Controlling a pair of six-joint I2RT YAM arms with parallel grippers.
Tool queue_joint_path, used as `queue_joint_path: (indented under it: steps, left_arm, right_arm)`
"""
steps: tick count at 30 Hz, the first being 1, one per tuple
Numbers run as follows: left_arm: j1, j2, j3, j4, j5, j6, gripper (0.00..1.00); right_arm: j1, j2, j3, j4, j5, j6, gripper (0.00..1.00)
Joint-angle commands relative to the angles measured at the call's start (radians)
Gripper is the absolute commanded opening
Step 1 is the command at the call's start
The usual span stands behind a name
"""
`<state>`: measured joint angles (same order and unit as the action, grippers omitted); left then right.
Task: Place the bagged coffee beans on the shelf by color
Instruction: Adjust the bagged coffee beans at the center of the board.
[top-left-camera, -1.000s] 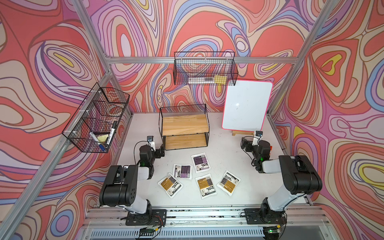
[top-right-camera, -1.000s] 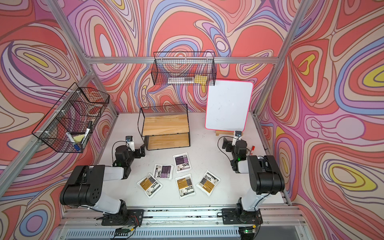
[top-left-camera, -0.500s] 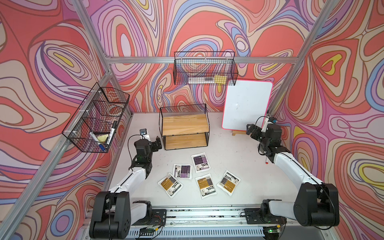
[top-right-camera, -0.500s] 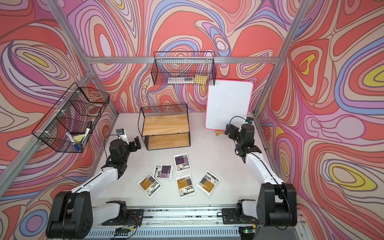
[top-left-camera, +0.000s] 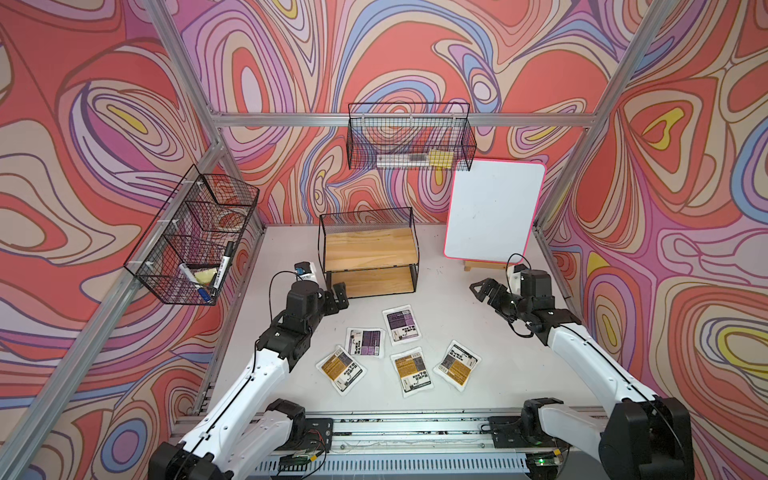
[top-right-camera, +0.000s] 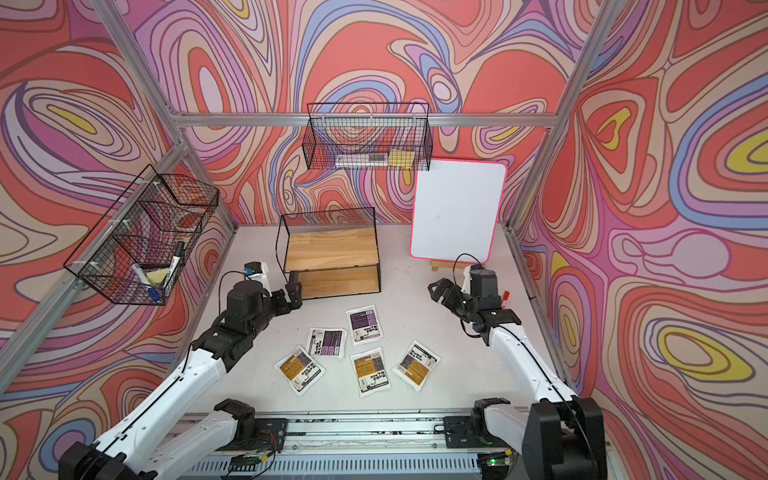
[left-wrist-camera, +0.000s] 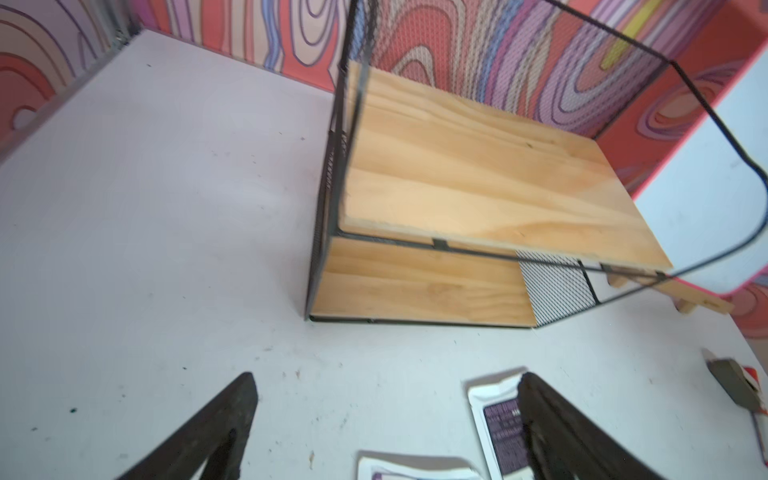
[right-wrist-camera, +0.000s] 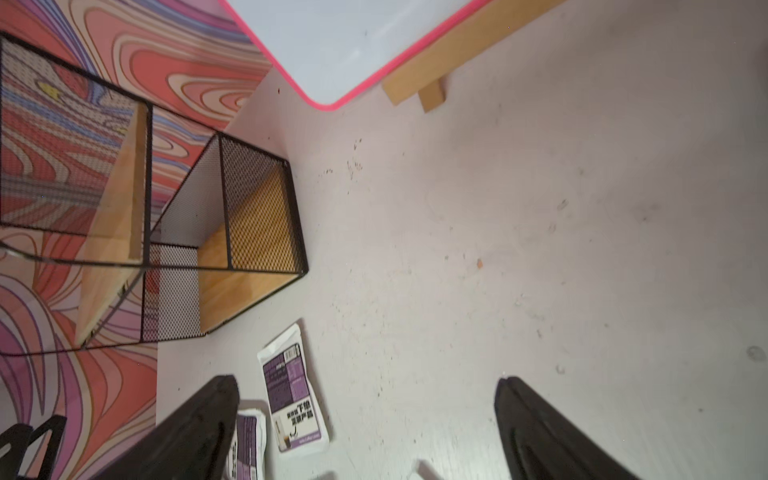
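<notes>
while lying flat, the purple pouch (right-wrist-camera: 293, 399) shows chinese print.

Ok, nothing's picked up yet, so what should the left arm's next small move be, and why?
Probably lower the open left gripper toward the purple pouch nearest the shelf. All five pouches lie on the table, both shelf boards are bare, and that pouch sits closest to the shelf, so it looks like the shortest carry.
</notes>
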<state>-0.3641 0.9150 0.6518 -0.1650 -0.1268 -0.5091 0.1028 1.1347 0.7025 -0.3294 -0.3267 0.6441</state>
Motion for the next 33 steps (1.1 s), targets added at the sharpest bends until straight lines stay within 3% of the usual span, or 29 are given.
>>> queue_joint_path:
  steps: [1, 9, 17, 25, 33]
  left_arm:
    - [-0.106, -0.009, -0.009, -0.113, -0.046, -0.004, 0.99]
    - [-0.363, 0.13, 0.073, -0.155, -0.041, 0.076, 0.99]
    - [-0.454, 0.376, 0.263, -0.125, 0.014, 0.089, 0.99]
    - [-0.46, 0.479, 0.35, -0.127, 0.056, 0.109, 0.99]
    - [-0.459, 0.474, 0.335, -0.131, 0.064, 0.068, 0.99]
  right_arm:
    - [0.075, -0.014, -0.018, -0.155, 0.001, 0.01, 0.98]
    - [0.115, -0.147, -0.082, -0.41, -0.008, 0.017, 0.98]
    - [0.116, -0.313, -0.189, -0.558, -0.117, 0.066, 0.98]
    - [0.116, -0.373, -0.331, -0.421, -0.268, 0.193, 0.98]
    - [0.116, -0.182, -0.36, -0.053, -0.34, 0.338, 0.98]
